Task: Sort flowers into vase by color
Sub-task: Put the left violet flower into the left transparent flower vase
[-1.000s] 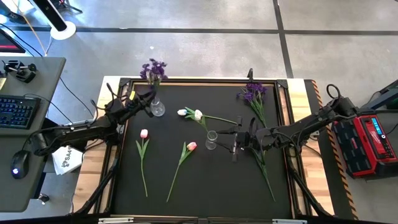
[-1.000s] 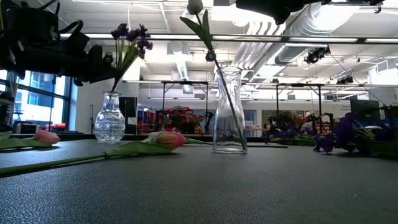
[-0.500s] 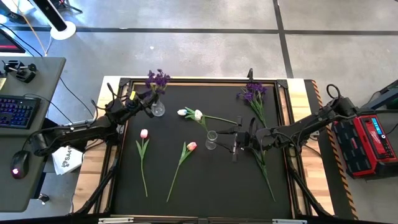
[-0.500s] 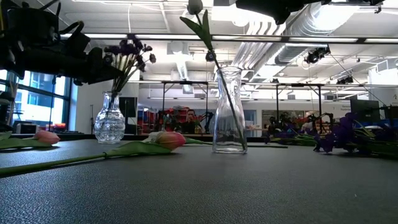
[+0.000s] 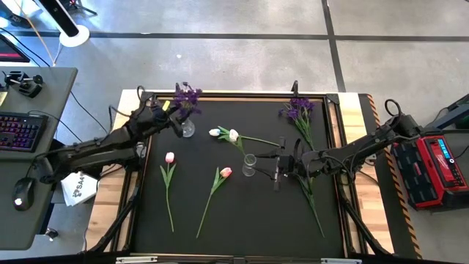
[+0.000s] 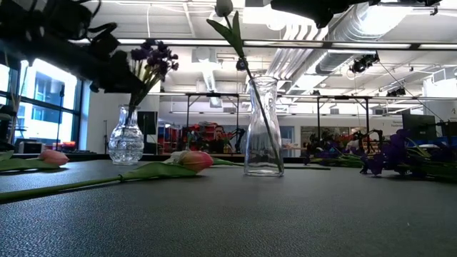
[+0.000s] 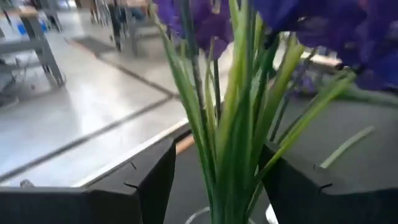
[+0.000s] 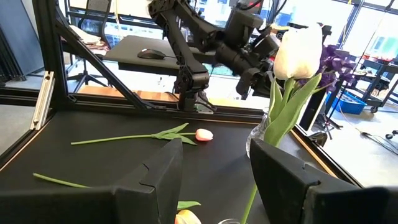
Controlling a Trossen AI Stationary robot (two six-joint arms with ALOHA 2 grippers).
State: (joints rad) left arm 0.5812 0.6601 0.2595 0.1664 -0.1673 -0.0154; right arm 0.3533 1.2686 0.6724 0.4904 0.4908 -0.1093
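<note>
A bunch of purple flowers (image 5: 187,94) stands upright in the round glass vase (image 5: 187,130) at the far left, its stems in the neck (image 6: 132,107). My left gripper (image 7: 217,180) is open, with a finger on either side of those stems above the vase rim. A white tulip (image 8: 301,51) leans in the slim glass vase (image 6: 263,128) at the table's middle. My right gripper (image 8: 214,186) is open beside that vase (image 5: 250,166). The tulip's stem (image 8: 254,196) runs close by one finger.
Lying flat on the black mat are two pink tulips (image 5: 170,157) (image 5: 226,172), a second white tulip (image 5: 215,133) and purple flowers (image 5: 298,110) at the far right. A long green stem (image 5: 311,198) lies under my right arm. The near edge of the mat is bare.
The purple bunch sank lower into the round vase and swung from a far-leaning tilt to nearly upright. My left gripper then rose above the vase and drew toward the table's far-left corner, while the bunch stayed in place. The white tulip did not move.
</note>
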